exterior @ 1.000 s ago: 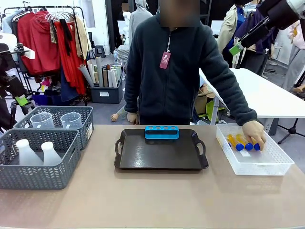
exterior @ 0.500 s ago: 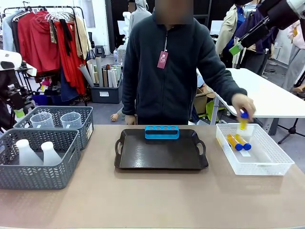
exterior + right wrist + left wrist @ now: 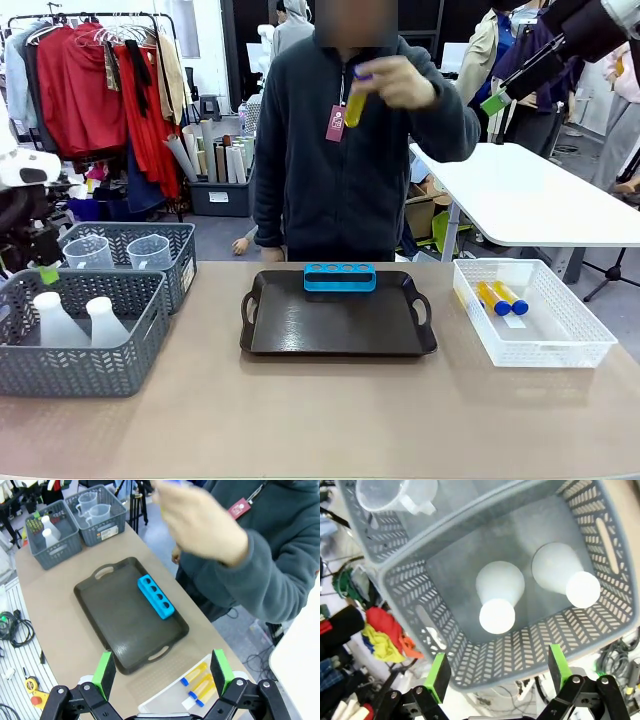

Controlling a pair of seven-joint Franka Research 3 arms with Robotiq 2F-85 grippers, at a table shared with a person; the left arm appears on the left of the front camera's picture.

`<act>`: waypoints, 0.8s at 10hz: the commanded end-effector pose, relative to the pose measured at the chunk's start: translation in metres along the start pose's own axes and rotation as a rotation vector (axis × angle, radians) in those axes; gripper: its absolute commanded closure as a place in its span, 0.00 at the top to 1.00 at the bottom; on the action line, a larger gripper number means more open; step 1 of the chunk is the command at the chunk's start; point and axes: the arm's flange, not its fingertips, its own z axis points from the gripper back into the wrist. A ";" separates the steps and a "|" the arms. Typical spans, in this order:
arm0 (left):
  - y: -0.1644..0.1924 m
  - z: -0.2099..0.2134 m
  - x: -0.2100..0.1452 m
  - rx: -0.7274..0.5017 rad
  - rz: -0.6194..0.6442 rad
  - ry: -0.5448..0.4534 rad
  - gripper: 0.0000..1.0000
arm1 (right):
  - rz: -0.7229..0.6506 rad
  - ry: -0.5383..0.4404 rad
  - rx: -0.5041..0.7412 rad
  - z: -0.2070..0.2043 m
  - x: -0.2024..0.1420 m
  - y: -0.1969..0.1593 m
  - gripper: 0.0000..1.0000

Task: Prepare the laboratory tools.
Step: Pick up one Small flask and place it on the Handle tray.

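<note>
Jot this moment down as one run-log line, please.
person's hand: tube held up | left claw: open over flasks in basket | right claw: open, high above table

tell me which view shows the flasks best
Left wrist view: it looks straight down on both flasks in their grey basket. Front view: partly behind the basket wall. Right wrist view: tiny, far off.

Clothes rack point(image 3: 95, 16): back left, red garments point(image 3: 75, 85) hanging
White table point(image 3: 545, 205): back right
Bin point(image 3: 225, 198): holds paper rolls
Floor point(image 3: 210, 236): grey
</note>
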 end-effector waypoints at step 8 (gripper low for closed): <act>0.001 -0.063 -0.005 -0.007 0.165 -0.026 1.00 | 0.007 -0.003 0.003 0.001 0.000 0.001 1.00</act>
